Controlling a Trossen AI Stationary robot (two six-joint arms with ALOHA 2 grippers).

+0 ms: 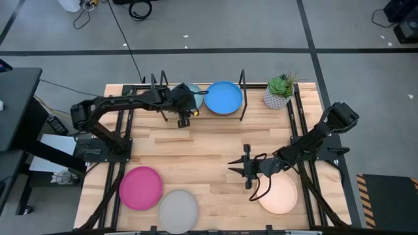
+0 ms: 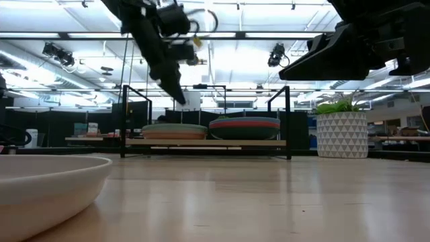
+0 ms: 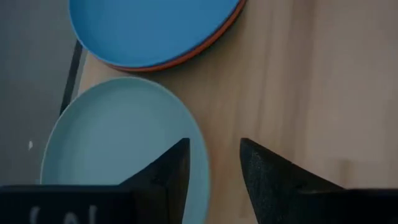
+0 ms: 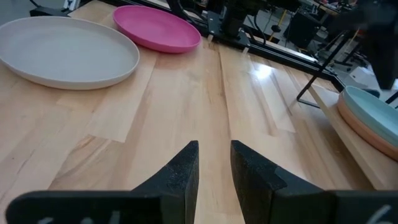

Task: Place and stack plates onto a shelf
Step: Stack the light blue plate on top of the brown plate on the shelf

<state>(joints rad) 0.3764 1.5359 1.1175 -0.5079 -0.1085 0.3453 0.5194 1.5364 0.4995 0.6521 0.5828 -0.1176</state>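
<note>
The shelf (image 2: 201, 142) stands at the table's far edge with two stacks on its plank. On the left, the pale blue plate (image 3: 118, 143) lies on a tan one (image 4: 373, 138). On the right, the blue plate (image 1: 224, 98) lies on an orange one (image 3: 208, 45) over a dark teal one (image 2: 244, 132). My left gripper (image 3: 214, 155) is open and hovers above the pale blue plate's rim, one finger over the plate and one over the wood. My right gripper (image 4: 214, 152) is slightly open above the table's middle right. Pink (image 1: 140, 187), grey (image 1: 177, 209) and cream (image 1: 279, 192) plates lie flat near the table's near edge.
A potted plant (image 1: 279, 91) stands at the far right, beside the shelf. Thin black uprights (image 1: 243, 98) rise at the shelf's ends. Bare wood (image 1: 196, 147) lies between the shelf and the near plates. The cream plate sits under my right arm.
</note>
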